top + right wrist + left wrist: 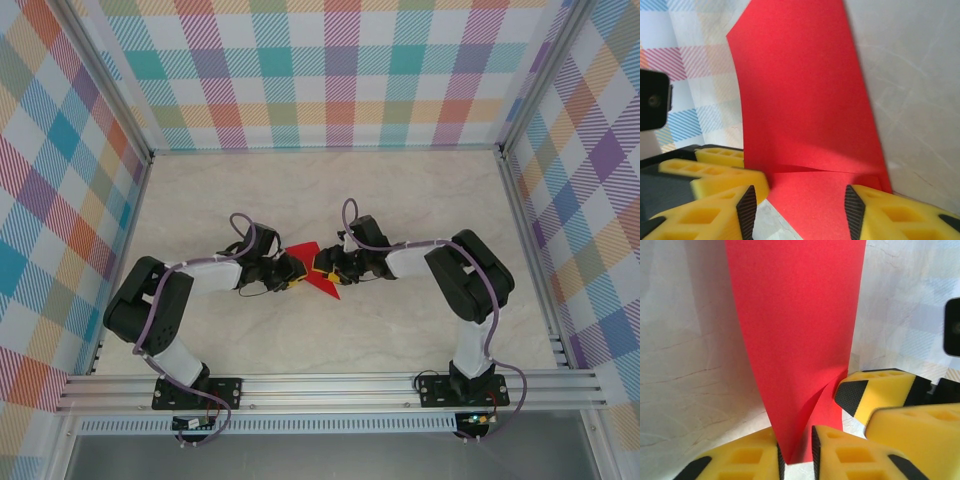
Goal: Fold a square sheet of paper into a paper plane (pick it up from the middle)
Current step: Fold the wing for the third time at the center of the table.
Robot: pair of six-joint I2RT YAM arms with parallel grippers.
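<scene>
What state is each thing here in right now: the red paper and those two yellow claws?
square sheet of paper: creased and bent, not flat, not yet a plane.
left gripper: partly open, closing on the square sheet of paper between its fingers.
right gripper: open, fingers wide apart with the paper between them.
</scene>
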